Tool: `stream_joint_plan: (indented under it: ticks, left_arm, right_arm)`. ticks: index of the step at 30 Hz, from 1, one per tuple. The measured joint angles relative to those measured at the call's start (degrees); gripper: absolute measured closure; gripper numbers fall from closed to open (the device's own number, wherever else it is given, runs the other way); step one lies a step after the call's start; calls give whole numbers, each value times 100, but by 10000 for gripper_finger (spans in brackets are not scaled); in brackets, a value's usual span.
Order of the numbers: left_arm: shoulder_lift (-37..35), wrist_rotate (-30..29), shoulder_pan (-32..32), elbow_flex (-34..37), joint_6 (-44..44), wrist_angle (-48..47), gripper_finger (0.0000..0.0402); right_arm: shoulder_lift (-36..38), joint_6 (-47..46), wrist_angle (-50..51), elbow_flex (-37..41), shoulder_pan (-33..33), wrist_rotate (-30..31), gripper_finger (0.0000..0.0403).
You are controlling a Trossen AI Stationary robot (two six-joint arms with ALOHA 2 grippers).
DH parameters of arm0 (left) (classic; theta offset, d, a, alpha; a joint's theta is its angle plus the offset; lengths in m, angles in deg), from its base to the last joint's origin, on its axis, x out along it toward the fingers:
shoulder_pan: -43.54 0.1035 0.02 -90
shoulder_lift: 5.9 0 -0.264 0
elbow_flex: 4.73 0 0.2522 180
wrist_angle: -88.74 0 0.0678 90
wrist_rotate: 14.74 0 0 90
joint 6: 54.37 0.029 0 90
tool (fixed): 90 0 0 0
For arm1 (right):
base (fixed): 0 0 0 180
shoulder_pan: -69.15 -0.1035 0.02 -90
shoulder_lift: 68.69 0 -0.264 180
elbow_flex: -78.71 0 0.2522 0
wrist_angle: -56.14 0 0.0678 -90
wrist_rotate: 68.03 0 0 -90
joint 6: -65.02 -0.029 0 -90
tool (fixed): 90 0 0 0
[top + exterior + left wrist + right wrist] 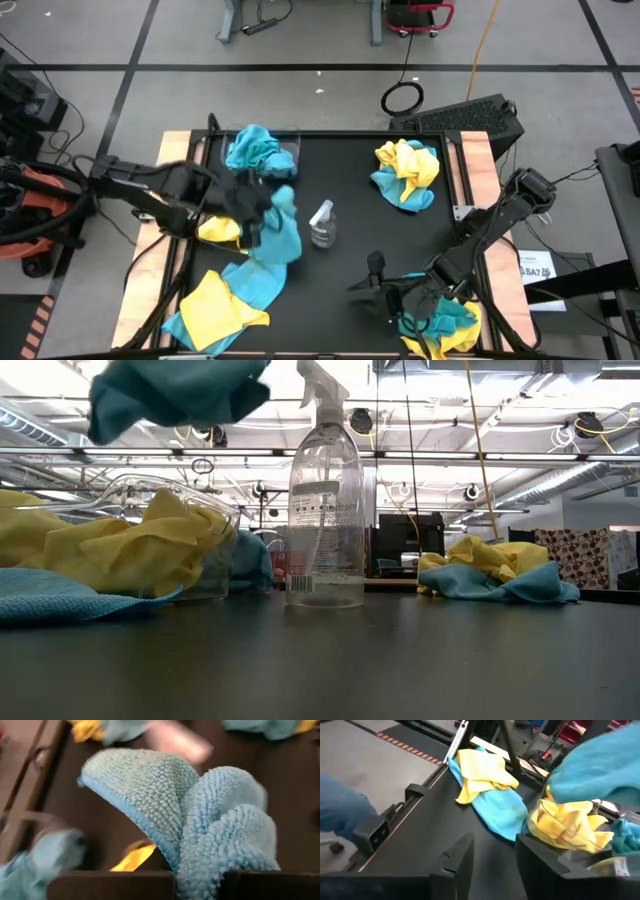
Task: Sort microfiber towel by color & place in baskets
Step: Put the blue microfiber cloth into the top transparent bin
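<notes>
Clamped in my left gripper hangs a teal towel near the tabletop's left edge — fingertips mostly buried. Right gripper, parted and empty, waits over the near middle of the tabletop; yellow towel hides a basket.

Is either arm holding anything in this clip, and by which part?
The left gripper is shut on a teal towel, pinched at a bunched fold, the rest hanging. The right gripper holds nothing.

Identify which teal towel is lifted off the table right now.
The teal towel pinched in the left gripper, hanging beside the spray bottle. The other teal towels lie on the table or in a basket.
</notes>
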Motion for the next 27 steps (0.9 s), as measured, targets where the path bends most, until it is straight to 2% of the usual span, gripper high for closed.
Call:
stream_joint_plan:
  ticks: [7,14,18,23,27]
  left_arm:
    - [447,-111,-823,0,174,1240,395]
    - [943,-391,-1081,0,350,1576,395]
    - [1099,-430,-1108,2,471,1747,395]
    - [1106,-661,-1105,2,646,1958,395]
    - [1106,-662,-1141,2,846,2227,395]
  right_arm:
    - [-490,20,-974,0,192,-140,197]
    - [-807,-215,-1889,0,490,-102,140]
    - [-953,-343,-2278,0,655,-147,136]
    - [-1194,-485,-2846,0,810,-924,145]
    - [-1309,-603,-2879,0,918,-691,153]
